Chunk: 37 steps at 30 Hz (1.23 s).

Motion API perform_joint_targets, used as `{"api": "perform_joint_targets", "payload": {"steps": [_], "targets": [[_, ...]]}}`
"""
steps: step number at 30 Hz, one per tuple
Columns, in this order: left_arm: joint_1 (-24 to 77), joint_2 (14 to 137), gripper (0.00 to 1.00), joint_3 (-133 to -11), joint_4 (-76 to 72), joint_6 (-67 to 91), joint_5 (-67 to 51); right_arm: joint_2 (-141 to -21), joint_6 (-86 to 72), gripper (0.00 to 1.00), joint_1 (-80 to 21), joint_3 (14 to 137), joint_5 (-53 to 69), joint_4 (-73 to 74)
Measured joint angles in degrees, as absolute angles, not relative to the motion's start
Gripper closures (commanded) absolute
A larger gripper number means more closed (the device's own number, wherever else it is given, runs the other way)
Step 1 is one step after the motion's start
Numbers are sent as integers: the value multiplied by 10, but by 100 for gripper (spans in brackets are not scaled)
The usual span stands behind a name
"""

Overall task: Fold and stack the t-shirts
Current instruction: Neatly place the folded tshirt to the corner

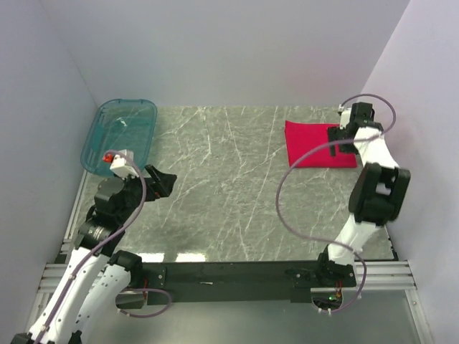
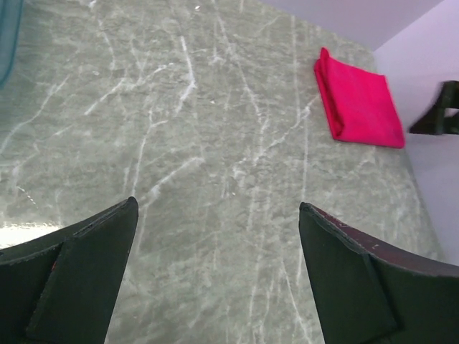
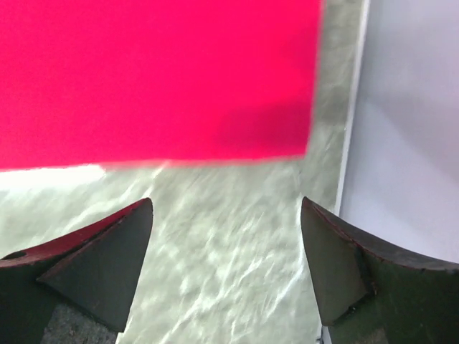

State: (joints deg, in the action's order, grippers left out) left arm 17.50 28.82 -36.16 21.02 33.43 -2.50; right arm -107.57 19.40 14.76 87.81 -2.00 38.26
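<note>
Folded t-shirt (image 1: 308, 147) lies flat at the far right of the worktop (image 1: 215, 179).
Long axis roughly left-right, slightly skewed. Right hand (image 3: 226, 215) open over its right edge; left hand (image 2: 219, 215) open, empty, near tub (image 1: 118, 132).

one bright red t-shirt (image 1: 315, 147), folded into a flat compact rectangle, lay on the table's far right corner, near the right wall.

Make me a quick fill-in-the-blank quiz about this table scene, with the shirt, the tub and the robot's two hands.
1. The folded t-shirt is ____ in colour.
2. The teal tub sits at the table's far ____ corner.
3. The left hand and the right hand are both ____, holding nothing.
Missing words: red; left; open.
</note>
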Motion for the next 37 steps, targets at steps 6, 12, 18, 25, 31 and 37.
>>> {"api": "perform_joint_targets", "payload": {"steps": [6, 12, 18, 25, 31, 37], "targets": [[170, 392, 1, -385, 192, 317, 11, -824, 185, 8, 90, 673, 27, 287], [160, 422, 1, -406, 213, 279, 64, -562, 107, 0, 114, 494, 25, 195], [160, 347, 1, -403, 228, 243, 98, -473, 3, 0, 153, 486, -6, 217], [160, 290, 0, -398, 247, 229, 99, -376, -36, 0, 153, 444, -43, 239], [160, 280, 1, -396, 250, 221, 99, -340, -46, 0, 153, 444, -54, 251], [160, 279, 1, -395, 251, 219, 96, -338, -46, 0, 153, 444, -51, 267]]}}
